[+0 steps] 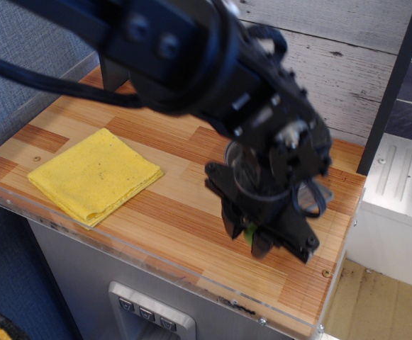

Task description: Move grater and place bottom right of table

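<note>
My gripper (252, 237) hangs low over the front right part of the wood-plank table (170, 219), blurred by motion. Its fingers are closed on a small lime-green piece, the grater's handle (249, 231), which shows between them. The grater's grey slotted head shows to the right of the fingers. I cannot tell whether the grater touches the table. The black arm reaches in from the upper left and covers much of the back of the table.
A folded yellow cloth (92, 173) lies at the front left. The steel pan (318, 190) is almost fully hidden behind the arm; only its left edge shows. The clear acrylic rim (191, 280) runs along the front edge. A dark post (390, 85) stands at the right.
</note>
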